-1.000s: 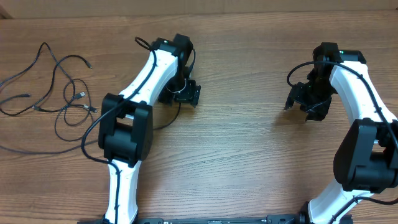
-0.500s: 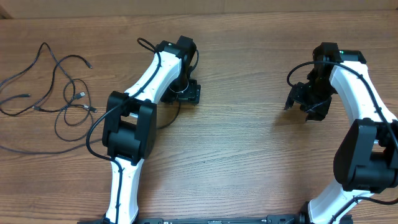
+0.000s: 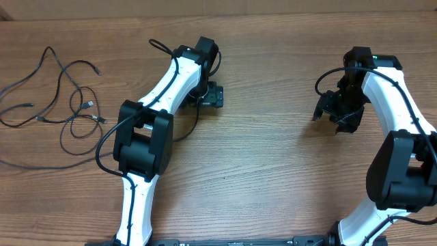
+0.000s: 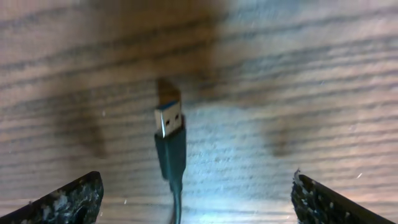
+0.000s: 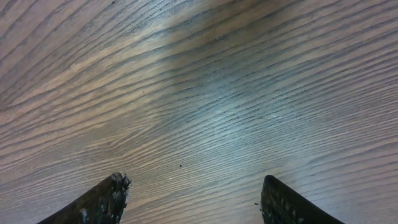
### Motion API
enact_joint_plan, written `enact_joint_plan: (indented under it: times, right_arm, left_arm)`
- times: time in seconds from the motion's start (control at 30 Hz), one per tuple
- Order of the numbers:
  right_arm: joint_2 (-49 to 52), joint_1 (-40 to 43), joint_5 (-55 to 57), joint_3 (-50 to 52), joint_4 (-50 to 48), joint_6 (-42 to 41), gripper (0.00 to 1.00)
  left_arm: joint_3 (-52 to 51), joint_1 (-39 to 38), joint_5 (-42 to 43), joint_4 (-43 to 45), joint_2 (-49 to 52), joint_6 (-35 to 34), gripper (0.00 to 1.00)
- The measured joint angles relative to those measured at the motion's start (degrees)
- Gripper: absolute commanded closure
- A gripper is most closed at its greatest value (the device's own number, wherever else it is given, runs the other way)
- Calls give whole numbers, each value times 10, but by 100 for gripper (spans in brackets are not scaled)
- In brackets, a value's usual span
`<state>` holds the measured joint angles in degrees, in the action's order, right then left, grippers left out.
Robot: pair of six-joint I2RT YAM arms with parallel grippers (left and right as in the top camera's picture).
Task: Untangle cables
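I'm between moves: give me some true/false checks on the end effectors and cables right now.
1. The left end effector is open, with a USB plug lying between its fingers. True.
2. The right end effector grips a cable. False: it is open, with only bare wood between its fingers.
3. The loose cables lie at the table's left side. True.
4. The USB plug is lifted clear of the table. False: it rests on the wood.
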<state>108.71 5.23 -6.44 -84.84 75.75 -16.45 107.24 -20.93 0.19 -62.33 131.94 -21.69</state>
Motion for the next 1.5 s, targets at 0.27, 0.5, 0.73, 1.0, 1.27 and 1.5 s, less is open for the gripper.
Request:
enact_joint_plan:
  times: [0.27,0.5,0.73,1.0,1.27,1.5]
  right_arm:
    - [0,0,0,0,0,0,33]
    - [0,0,0,0,0,0,33]
    - [0,0,0,0,0,0,33]
    - [0,0,0,0,0,0,33]
    - [0,0,0,0,0,0,33]
    - [0,0,0,0,0,0,33]
  left_arm:
    - [0,0,0,24,0,-7,0]
    - [0,0,0,27,1,-7,1]
    - [0,0,-3,25,17,-7,3]
    - [0,0,-4,22,17,-11,42]
    - [0,0,-5,21,18,-7,62]
    - [0,0,-18,7,18,-5,77]
